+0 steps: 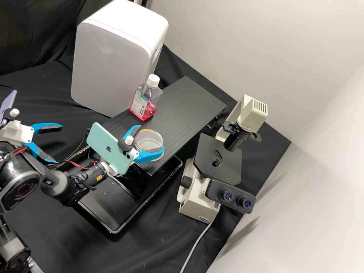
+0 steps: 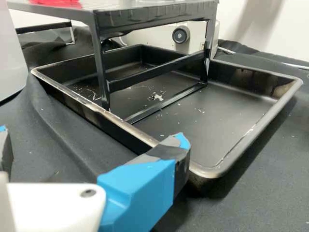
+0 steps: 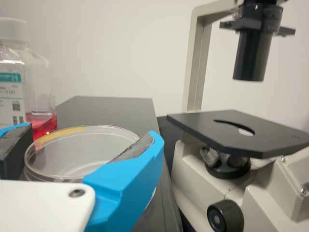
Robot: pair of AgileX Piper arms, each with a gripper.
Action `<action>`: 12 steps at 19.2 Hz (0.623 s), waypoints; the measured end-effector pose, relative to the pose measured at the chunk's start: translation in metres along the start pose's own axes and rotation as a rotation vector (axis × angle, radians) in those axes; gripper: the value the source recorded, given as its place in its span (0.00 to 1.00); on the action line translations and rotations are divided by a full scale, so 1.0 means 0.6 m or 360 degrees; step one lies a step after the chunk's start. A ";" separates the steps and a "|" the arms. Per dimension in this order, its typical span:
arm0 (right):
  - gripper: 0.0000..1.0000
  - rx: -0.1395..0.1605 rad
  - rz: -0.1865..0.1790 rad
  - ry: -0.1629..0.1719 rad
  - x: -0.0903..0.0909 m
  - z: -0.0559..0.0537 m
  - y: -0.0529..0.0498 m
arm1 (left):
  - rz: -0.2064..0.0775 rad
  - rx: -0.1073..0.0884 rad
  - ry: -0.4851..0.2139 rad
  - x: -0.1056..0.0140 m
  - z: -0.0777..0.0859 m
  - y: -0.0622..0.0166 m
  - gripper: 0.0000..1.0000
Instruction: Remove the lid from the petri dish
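One clear round lidded petri dish (image 1: 148, 139) is seen on the black raised platform (image 1: 182, 106), between the jaws of the right gripper (image 1: 151, 138); whether they clench it cannot be told. The jaws of the left gripper (image 1: 57, 144) are released.

The black bench (image 1: 159, 235) carries three units. A shallow black tray (image 1: 110, 204) serves as the reference. A white microscope (image 1: 212, 182) stands just right of the tray — a white box-shaped housing (image 1: 113, 53) stands behind it.
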 end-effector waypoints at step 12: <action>0.00 0.0019 -0.0086 0.0095 -0.003 -0.025 -0.025 | -0.0001 0.0001 -0.0004 0.000 0.001 0.000 1.00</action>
